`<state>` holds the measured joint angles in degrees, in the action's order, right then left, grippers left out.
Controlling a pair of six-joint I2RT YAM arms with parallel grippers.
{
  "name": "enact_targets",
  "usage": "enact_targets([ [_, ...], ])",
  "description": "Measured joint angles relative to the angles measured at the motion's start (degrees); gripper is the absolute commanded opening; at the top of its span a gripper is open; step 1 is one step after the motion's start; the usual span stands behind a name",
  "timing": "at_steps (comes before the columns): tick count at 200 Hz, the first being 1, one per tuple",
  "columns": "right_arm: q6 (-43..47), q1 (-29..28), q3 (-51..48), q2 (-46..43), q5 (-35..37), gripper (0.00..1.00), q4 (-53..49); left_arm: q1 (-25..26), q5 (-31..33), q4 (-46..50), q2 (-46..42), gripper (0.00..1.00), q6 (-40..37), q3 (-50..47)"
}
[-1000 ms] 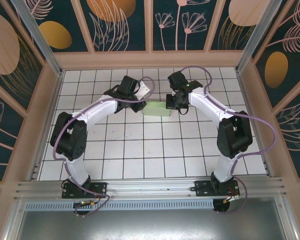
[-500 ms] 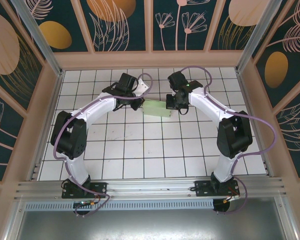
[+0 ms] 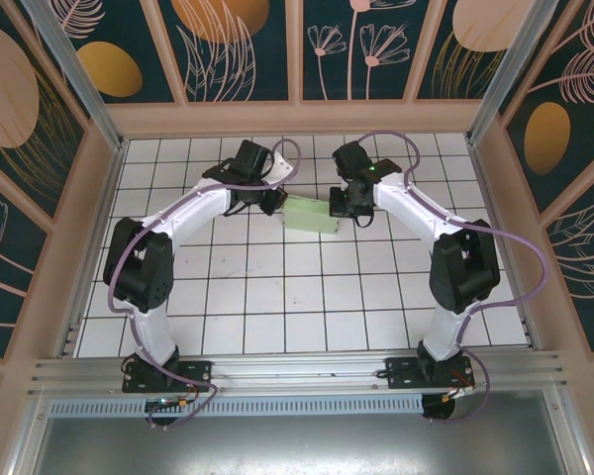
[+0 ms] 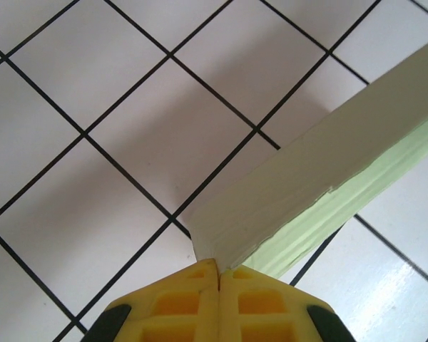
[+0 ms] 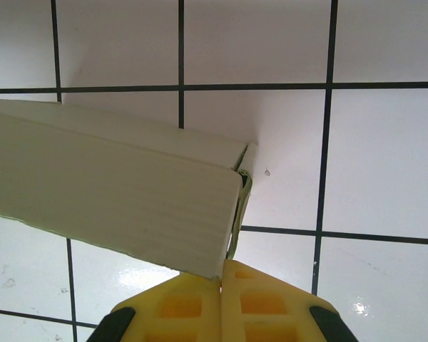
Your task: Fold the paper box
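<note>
table point(image 3: 277, 297): white tiles (black grid) | walls point(image 3: 238, 49): leaf-print panels | left pincer point(image 4: 219, 267), right pincer point(image 5: 222, 269): pinching paper box point(image 3: 310, 217) corners

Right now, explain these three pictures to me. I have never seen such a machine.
This is a robot with a left arm and a right arm, bolted at the near edge of a tiled table. The wide picture comes from a camera above and behind them. In it the left gripper and the right gripper meet a pale green card box from either end. The other two pictures come from cameras on the wrists, looking past yellow fingertips. The left wrist view shows the left gripper shut at a corner of the box. The right wrist view shows the right gripper shut at the other end, by a loose flap. Each seems to pinch the thin card.
</note>
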<state>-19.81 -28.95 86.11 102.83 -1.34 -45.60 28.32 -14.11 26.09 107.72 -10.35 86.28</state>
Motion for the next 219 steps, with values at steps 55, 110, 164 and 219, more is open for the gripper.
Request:
enact_targets([
  [55,1.14,-0.55,0.46,0.28,1.99,0.00,-1.09,-0.31,-2.32,0.35,0.68,0.00,9.03,1.18],
  [110,1.90,-1.16,2.03,1.33,4.79,0.00,-2.47,-0.46,-2.64,1.33,3.37,0.00,18.25,4.85],
  [164,1.95,-1.18,2.03,1.60,5.53,0.00,-2.43,-1.84,-7.37,2.08,3.82,0.00,26.23,6.03],
  [219,2.60,-1.46,2.14,1.75,6.32,0.00,-2.45,-3.58,-12.37,2.97,5.14,0.00,30.03,7.82],
])
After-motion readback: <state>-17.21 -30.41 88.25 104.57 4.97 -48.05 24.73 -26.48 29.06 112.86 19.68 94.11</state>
